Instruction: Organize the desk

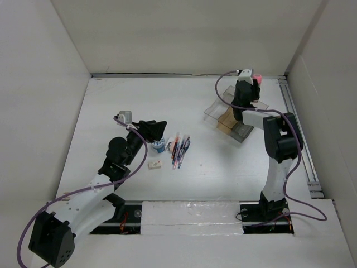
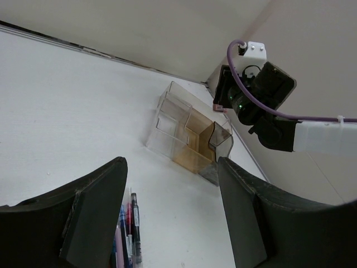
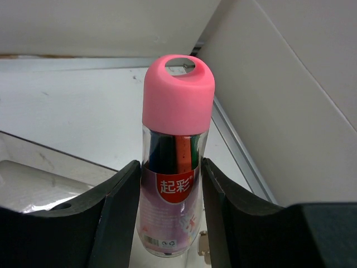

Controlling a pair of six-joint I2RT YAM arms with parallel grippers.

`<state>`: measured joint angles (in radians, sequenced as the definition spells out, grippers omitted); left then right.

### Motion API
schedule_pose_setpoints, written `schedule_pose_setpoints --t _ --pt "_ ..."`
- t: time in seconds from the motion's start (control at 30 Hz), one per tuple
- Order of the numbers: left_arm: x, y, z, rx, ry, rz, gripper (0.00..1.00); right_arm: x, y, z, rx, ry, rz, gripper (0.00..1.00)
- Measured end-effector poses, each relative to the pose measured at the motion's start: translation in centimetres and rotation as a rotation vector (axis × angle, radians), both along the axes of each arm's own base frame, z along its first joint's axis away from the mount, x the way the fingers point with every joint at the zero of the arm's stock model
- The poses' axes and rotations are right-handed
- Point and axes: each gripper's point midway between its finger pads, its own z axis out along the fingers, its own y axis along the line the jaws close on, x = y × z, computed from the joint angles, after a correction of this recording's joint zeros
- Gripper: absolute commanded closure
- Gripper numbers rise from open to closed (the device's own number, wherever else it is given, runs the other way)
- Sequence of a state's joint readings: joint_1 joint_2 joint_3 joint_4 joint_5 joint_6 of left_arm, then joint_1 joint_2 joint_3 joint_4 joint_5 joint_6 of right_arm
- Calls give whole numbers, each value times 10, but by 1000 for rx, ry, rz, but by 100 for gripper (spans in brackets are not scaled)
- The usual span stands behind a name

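Right gripper (image 3: 170, 170) squeezes a pink-capped bottle (image 3: 177, 106) above the clear tray (image 2: 187, 134) at the far right of the white desk (image 1: 223, 173), and the left gripper (image 2: 173, 184) hangs open by the pens (image 1: 179, 149).

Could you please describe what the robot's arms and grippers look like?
The left arm and right arm have white shells with black joints, and a purple cable loops along each. The left gripper and right gripper have broad, matte black fingers.
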<state>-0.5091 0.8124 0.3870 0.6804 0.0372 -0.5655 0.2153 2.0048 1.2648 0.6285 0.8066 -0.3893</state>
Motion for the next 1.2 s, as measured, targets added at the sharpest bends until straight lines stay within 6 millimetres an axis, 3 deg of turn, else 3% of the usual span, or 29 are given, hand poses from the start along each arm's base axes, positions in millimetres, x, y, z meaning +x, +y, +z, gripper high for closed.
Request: schedule_pose_setpoints --t 0.3,0.47,0.53,0.67,0.77,0.93,1.2 --pt "-1 0 2 -2 -5 0 38 -18 -8 -21 2 14 -73 77" --pt "-2 1 4 -6 -12 0 38 -25 -5 -26 6 -12 -97 67" --pt "-2 1 6 -9 -17 0 38 -26 -3 -26 7 -20 -106 59" --pt "-4 2 10 -15 -27 1 38 -28 1 -24 13 -40 -118 57" --pt "-5 3 11 -17 -31 0 38 -29 4 -23 16 -47 -120 48" --pt "-5 3 11 -17 -31 0 38 -30 14 -22 21 -58 -111 47" --pt "-5 3 11 -17 -31 0 38 -29 36 -24 23 -72 -72 30"
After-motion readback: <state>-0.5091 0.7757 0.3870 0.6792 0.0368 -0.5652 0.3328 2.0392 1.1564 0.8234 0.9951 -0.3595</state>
